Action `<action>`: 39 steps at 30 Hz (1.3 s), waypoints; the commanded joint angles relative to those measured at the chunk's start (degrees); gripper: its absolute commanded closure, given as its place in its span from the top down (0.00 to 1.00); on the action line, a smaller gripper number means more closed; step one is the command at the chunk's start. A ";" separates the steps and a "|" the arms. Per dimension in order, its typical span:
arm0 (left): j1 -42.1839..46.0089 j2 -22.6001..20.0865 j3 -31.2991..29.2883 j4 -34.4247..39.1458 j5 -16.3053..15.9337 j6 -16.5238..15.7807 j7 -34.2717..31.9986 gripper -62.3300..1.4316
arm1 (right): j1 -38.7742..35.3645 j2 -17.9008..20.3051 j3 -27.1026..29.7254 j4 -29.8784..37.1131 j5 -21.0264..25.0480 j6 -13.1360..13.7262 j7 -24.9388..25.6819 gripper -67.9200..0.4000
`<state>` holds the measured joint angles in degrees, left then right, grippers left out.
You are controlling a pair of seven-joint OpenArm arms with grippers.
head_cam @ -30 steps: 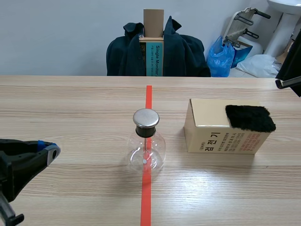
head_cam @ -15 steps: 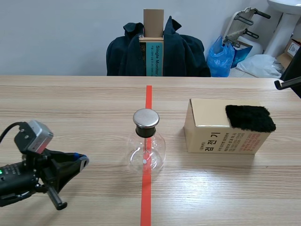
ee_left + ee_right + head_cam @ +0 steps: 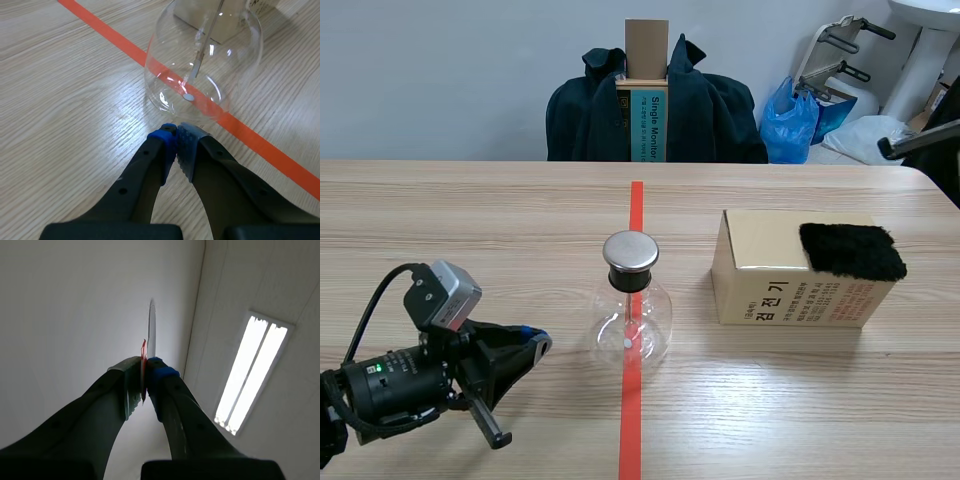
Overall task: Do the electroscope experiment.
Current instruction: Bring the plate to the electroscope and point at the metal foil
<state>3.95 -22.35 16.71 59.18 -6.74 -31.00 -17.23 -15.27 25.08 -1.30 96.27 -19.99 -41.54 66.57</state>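
A glass flask (image 3: 632,318) with a metal cap (image 3: 630,252) is seen standing on the orange-red tape line at the middle of the wooden table (image 3: 470,230). To its right a cardboard box (image 3: 770,285) is set, with a black fur pad (image 3: 852,250) laid on its top at the right end. The left gripper (image 3: 536,346) is held low at the near left, pointed at the flask and apart from it. At the far right edge a thin grey rod (image 3: 905,145) is seen coming in above the table. Beyond the table a dark jacket (image 3: 590,120) is draped over a chair.

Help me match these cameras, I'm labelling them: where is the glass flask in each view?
Scene view: the glass flask stands mid-table on the orange-red tape line, beside the cardboard box.
Left wrist view: it sits just ahead of the shut left tool.
Right wrist view: not in it; the right tool, shut on a thin strip, faces a ceiling light.
Shared landmark: the orange-red tape line, under the flask in both.
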 commanded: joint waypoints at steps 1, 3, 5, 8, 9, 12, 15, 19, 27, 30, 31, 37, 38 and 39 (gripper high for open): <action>-0.52 0.72 0.13 1.62 0.33 0.72 -1.05 0.07 | 1.05 0.02 -1.62 0.50 0.37 0.07 1.18 0.02; -0.50 1.09 0.15 1.62 0.63 1.20 -1.01 0.07 | 1.99 0.00 -3.48 0.48 -1.14 0.96 1.99 0.02; -0.48 1.40 0.17 1.62 0.66 1.31 -1.01 0.07 | 2.69 0.00 -5.09 0.48 -3.02 2.27 1.97 0.02; -0.66 1.53 0.81 1.62 0.63 1.51 -1.18 0.07 | 3.78 0.00 -7.30 0.28 -5.44 5.03 -0.33 0.02; -0.72 1.53 1.14 1.62 0.63 1.60 -1.27 0.07 | 4.22 0.00 -8.00 0.07 -6.21 5.84 -1.40 0.02; -0.83 1.53 2.01 1.62 0.61 2.47 -1.36 0.07 | 5.62 0.00 -10.14 -1.38 -9.05 8.09 -4.81 0.02; -0.83 1.53 2.67 1.62 0.61 3.37 -1.38 0.07 | 6.78 0.07 -12.11 -4.33 -11.69 8.68 -6.32 0.02; -0.98 1.53 3.23 1.62 0.61 3.43 -1.36 0.07 | 8.00 0.13 -13.86 -10.23 -15.67 9.99 -6.32 0.02; -0.96 1.53 3.21 1.62 0.61 3.45 -1.36 0.07 | 10.40 -0.04 -16.06 -22.67 -23.74 10.69 -6.29 0.02; -0.96 1.53 3.21 1.62 0.59 3.48 -1.38 0.07 | 11.15 -0.44 -16.06 -24.85 -25.24 11.47 -6.78 0.02; -0.96 1.53 3.21 1.62 0.59 3.48 -1.38 0.07 | 11.34 -0.66 -16.06 -25.35 -25.86 11.61 -7.39 0.02; -0.96 1.53 3.21 1.62 0.59 3.48 -1.38 0.07 | 12.13 -0.81 -16.06 -25.73 -30.21 15.23 -11.67 0.02; -0.96 1.53 3.21 1.62 0.59 3.48 -1.38 0.07 | 12.26 -0.81 -16.06 -25.73 -30.75 15.76 -12.26 0.02; -0.96 1.53 3.21 1.62 0.59 3.48 -1.38 0.07 | 12.35 -0.81 -16.06 -25.73 -31.23 16.17 -12.72 0.02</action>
<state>3.77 -20.97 19.88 59.35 -5.58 -27.42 -17.67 -4.32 23.97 -17.72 68.93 -51.83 -25.08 53.84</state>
